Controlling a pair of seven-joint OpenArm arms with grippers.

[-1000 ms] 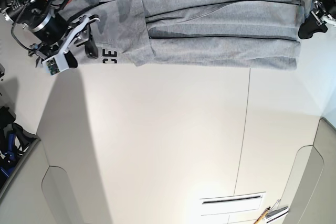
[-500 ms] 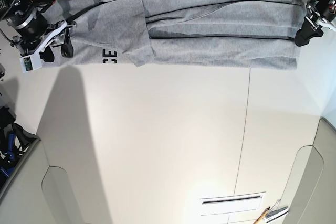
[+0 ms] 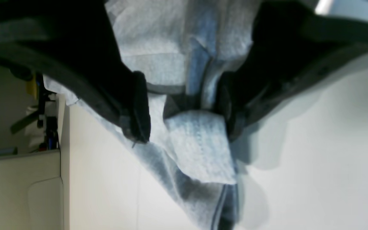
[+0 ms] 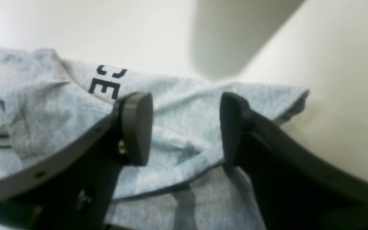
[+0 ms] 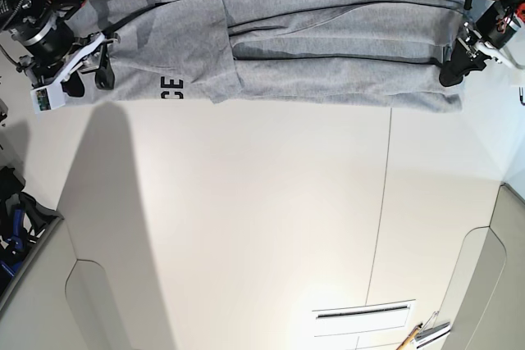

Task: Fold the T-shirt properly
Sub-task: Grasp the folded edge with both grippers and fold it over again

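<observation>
- Looking through the left wrist view, the left gripper [image 3: 184, 108] stands spread wide, its dark jaws either side of a bunched corner of the T-shirt [image 3: 196, 150]. Cloth lies between the pads, yet nothing is pinched. The grey knit is soft and heathered, stacked in layers with a dark stitched hem below the jaws. My worry: a closing pinch could catch only the top layer, and the fold beneath would slide apart.
- Turning to the right wrist view, the right gripper [image 4: 185, 127] is also released, its rounded pads apart above the T-shirt [image 4: 184, 105]. Black block letters [image 4: 107, 83] sit just beyond the left pad, and a seam edge runs beneath both. The fabric looks limp and wrinkled (it will sag if lifted by one point), so a shallow grip may slip off the edge.
- Viewing from the base camera, the T-shirt [image 5: 328, 47] is a long narrow band along the far edge of the smooth white table [image 5: 262, 219], with the left gripper [image 5: 455, 67] at one end and the right gripper [image 5: 90, 71] at the other. Uneven pulls would likely skew the band.
</observation>
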